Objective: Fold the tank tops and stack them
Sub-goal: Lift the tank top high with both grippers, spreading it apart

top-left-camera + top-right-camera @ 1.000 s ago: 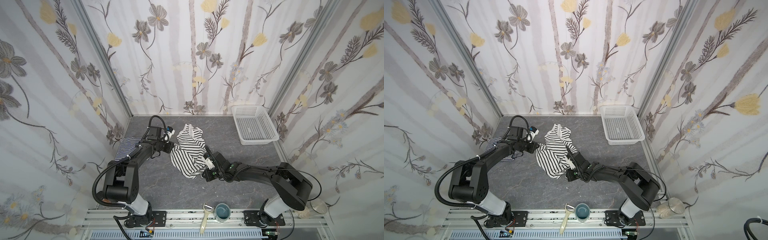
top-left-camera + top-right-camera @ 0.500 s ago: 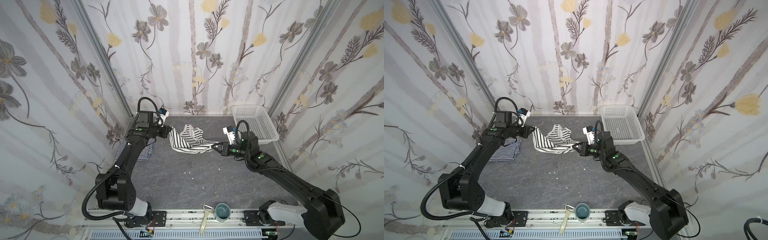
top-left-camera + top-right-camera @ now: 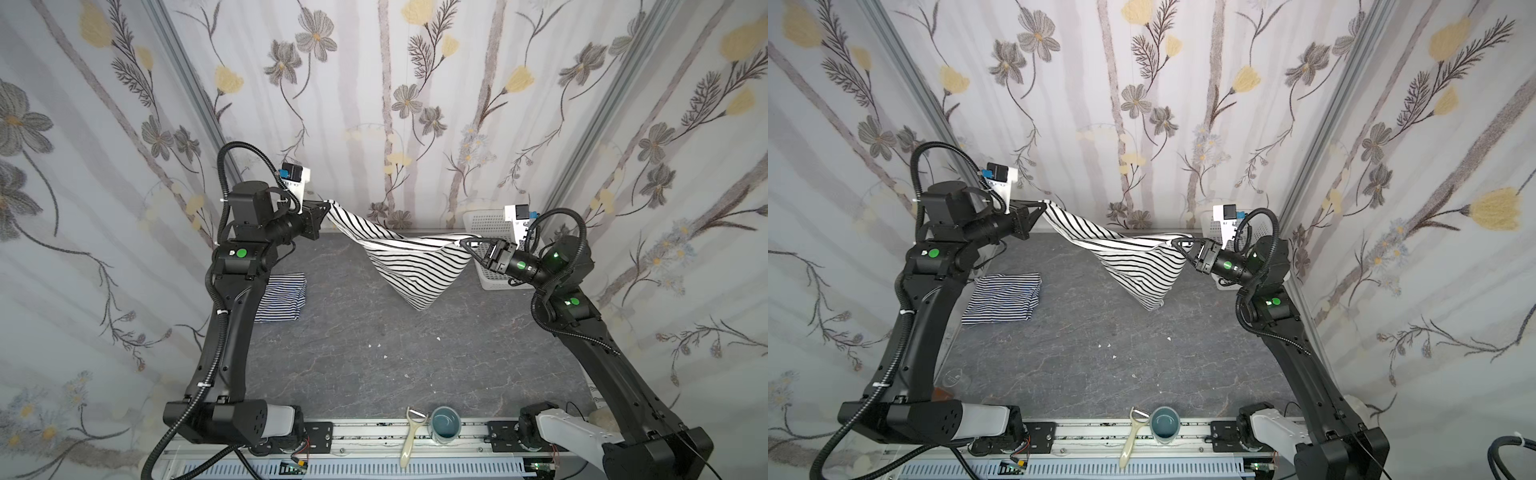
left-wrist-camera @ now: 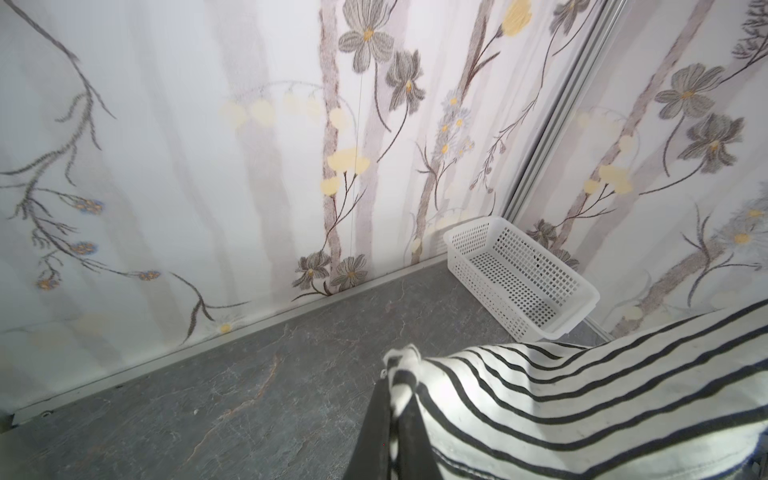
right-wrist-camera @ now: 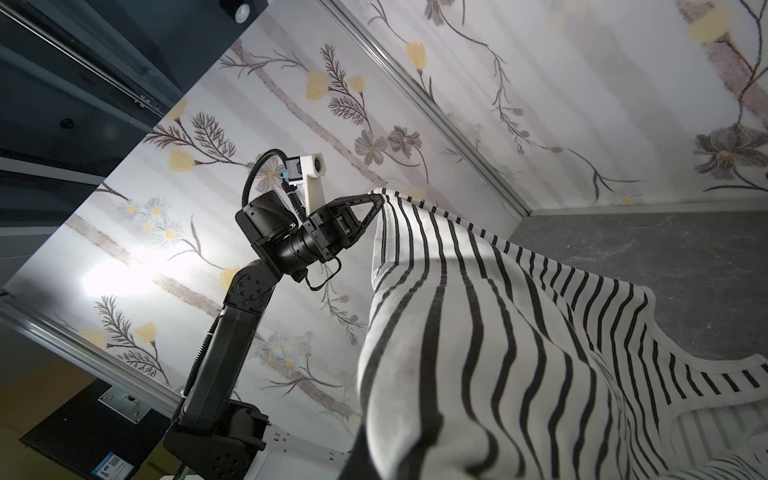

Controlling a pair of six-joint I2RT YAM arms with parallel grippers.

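**Grey stone-look tabletop, floral walls: wide-striped top held up between both arms**

Wide-striped tank top (image 3: 415,266) is raised over the back of the table (image 3: 374,365). Its upper edge is stretched and its lower part sags to a point. Cannot tell whether that tip touches the surface.

Left gripper (image 3: 327,204) is pinched tight on one corner, high up. Right gripper (image 3: 464,242) is pinched tight on the other corner, lower, in front of the white basket (image 4: 519,282). Fine-striped navy tank top (image 3: 280,299) lies folded flat beside the left arm, well apart.

Step, as I read it: spreading out the second top before laying it down to fold. The next move likely calls for lowering both corners together with the cloth kept taut, so it lands flat rather than bunched.

Against a second ago: the cloth was then crumpled on the table, with both grippers low at it. Half a second ago it was part-lifted. Now the grippers are higher and farther apart.
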